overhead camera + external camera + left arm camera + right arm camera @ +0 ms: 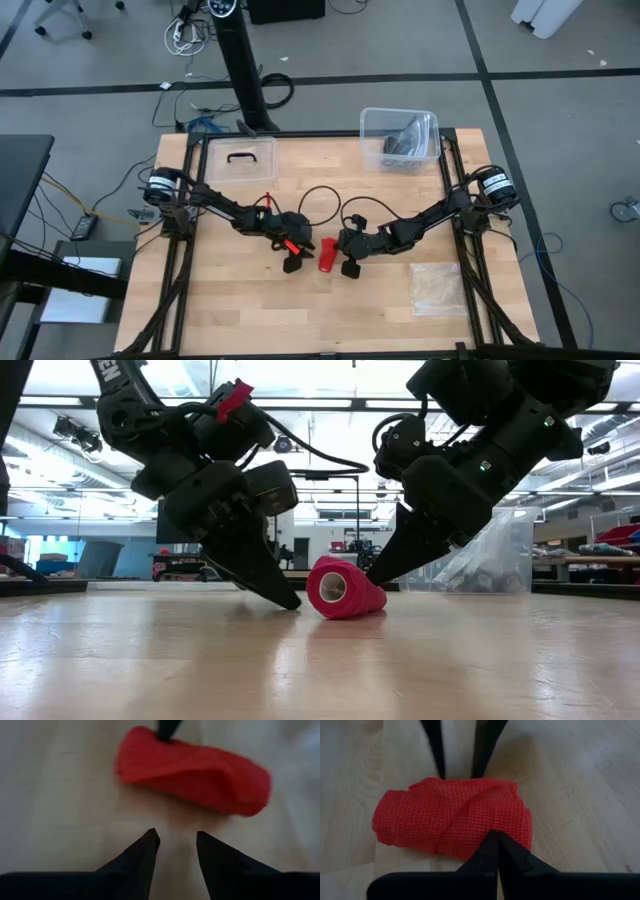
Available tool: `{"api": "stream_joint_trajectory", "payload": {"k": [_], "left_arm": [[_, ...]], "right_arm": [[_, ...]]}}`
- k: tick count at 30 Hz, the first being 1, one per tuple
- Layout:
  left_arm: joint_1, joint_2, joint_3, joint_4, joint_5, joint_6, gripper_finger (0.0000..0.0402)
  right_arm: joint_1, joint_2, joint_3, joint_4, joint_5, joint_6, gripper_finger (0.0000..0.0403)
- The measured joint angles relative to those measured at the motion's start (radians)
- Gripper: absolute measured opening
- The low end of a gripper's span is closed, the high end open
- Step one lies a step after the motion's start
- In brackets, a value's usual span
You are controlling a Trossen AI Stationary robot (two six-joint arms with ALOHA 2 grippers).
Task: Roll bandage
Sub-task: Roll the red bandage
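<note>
The bright red bandage lies as a short stubby roll on its side on the wooden table, near the middle. My left gripper stands just to the roll's left with its fingertips low at the table. Its fingers are a little apart and hold nothing, with bare table between them and the roll. My right gripper is shut, and its tips are at the roll's right side. My right gripper touches the roll's long side that faces the table's right with its shut fingertips, nothing between them. The fingers slant down from the right. The roll lies on the table, its open end toward the table's near edge.
A clear plastic bag lies flat at the near right. A clear bin with dark contents stands at the far right. A clear lidded box with a black handle stands at the far left. Black cables loop behind the grippers.
</note>
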Motion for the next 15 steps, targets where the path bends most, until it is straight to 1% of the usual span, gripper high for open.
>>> {"api": "stream_joint_trajectory", "payload": {"k": [4, 6, 8, 10, 12, 13, 15], "left_arm": [[0.016, -0.084, -0.007, -0.048, -0.069, 0.038, 0.0152], [0.027, -0.134, -0.005, -0.021, -0.093, 0.049, 0.0152], [0.037, -0.163, -0.004, 0.038, -0.091, 0.042, 0.0151], [0.039, -0.159, -0.004, 0.149, -0.064, 0.013, 0.0147], [0.040, -0.128, 0.000, 0.258, -0.029, -0.001, 0.0137], [0.040, -0.108, 0.005, 0.281, -0.020, -0.005, 0.0130], [0.039, -0.056, 0.011, 0.278, -0.010, -0.026, 0.0115]], "right_arm": [[0.000, 0.000, 0.000, 0.000, -0.004, 0.000, 0.0001], [0.000, 0.000, 0.000, 0.001, -0.004, 0.000, 0.0001], [0.000, 0.000, 0.000, 0.001, -0.004, -0.003, 0.0001], [0.000, 0.000, 0.000, 0.002, -0.004, -0.009, 0.0001], [0.000, 0.000, 0.000, 0.002, -0.004, -0.014, 0.0001], [0.000, 0.000, 0.000, 0.002, -0.004, -0.016, 0.0001], [0.000, 0.000, 0.000, 0.003, -0.004, -0.017, 0.0001]]}}
